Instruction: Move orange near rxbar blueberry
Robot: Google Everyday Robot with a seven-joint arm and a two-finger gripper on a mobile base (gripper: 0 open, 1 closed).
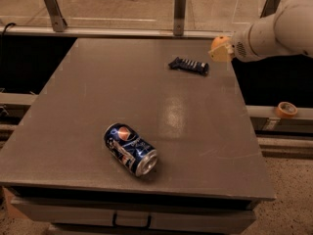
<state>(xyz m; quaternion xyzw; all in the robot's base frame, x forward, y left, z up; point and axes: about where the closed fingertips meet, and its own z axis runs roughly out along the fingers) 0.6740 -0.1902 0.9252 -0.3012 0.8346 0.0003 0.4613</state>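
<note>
The rxbar blueberry point(189, 65) lies flat near the table's far right part, a thin dark wrapped bar. My gripper point(221, 49) is just right of it, above the table's right edge, at the end of the white arm point(279, 31). It is shut on the orange point(218, 42), whose orange skin shows between the pale fingers. The orange is held up off the table, a short way right of and above the bar.
A blue soda can point(130, 149) lies on its side at the front middle of the grey table point(98, 97). A roll of tape point(286, 109) sits on a ledge to the right. A rail with metal posts point(179, 11) runs behind the table.
</note>
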